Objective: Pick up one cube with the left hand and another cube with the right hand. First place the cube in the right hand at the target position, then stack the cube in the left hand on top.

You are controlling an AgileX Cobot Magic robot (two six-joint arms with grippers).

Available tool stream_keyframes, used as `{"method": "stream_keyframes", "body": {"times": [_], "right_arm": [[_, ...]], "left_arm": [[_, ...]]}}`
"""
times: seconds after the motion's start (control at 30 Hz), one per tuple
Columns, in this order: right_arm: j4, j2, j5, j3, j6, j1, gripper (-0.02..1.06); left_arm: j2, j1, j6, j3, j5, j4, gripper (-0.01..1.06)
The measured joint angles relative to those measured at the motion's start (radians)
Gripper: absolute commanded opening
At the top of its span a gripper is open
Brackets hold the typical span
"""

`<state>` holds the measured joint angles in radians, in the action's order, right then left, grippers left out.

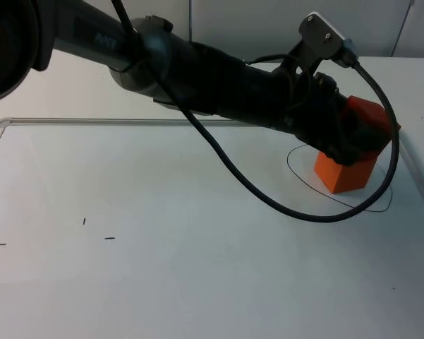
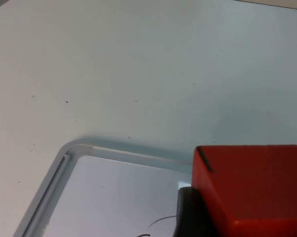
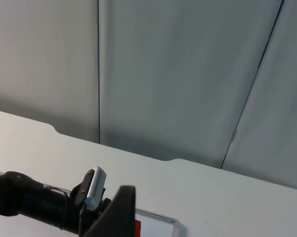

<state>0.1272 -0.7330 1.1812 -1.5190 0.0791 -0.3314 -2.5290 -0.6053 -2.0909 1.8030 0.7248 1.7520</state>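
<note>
My left arm point(image 1: 197, 70) carries the one piece of lettering I can find: pale letters printed on its black upper link, near where it enters the top view. They are small and seen at a slant, and I can make out only what looks like "AVR"; the rest I cannot read. I see nothing else with writing, a number or a sign on it.
</note>
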Motion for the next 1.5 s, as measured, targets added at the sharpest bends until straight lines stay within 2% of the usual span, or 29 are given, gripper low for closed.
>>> {"method": "stream_keyframes", "body": {"times": [0.03,0.07,0.17,0.27,0.6,0.8,0.97,1.5], "right_arm": [[0.0,0.0,0.0,0.0,0.0,0.0,1.05],[0.0,0.0,0.0,0.0,0.0,0.0,1.05],[0.0,0.0,0.0,0.0,0.0,0.0,1.05],[0.0,0.0,0.0,0.0,0.0,0.0,1.05],[0.0,0.0,0.0,0.0,0.0,0.0,1.05],[0.0,0.0,0.0,0.0,0.002,0.0,1.05],[0.0,0.0,0.0,0.0,0.002,0.0,1.05],[0.0,0.0,0.0,0.0,0.004,0.0,1.05]], "left_arm": [[0.0,0.0,0.0,0.0,0.0,0.0,0.41],[0.0,0.0,0.0,0.0,0.0,0.0,0.41],[0.0,0.0,0.006,0.0,0.0,0.0,0.56],[0.0,0.0,0.016,0.0,-0.009,0.0,0.61],[-0.008,0.0,0.05,0.0,-0.027,-0.004,0.61],[-0.006,0.0,0.069,0.0,0.011,-0.016,0.61],[0.029,0.0,0.144,0.0,0.019,-0.143,0.61],[0.045,0.036,0.155,0.0,0.004,-0.165,0.61]]}}
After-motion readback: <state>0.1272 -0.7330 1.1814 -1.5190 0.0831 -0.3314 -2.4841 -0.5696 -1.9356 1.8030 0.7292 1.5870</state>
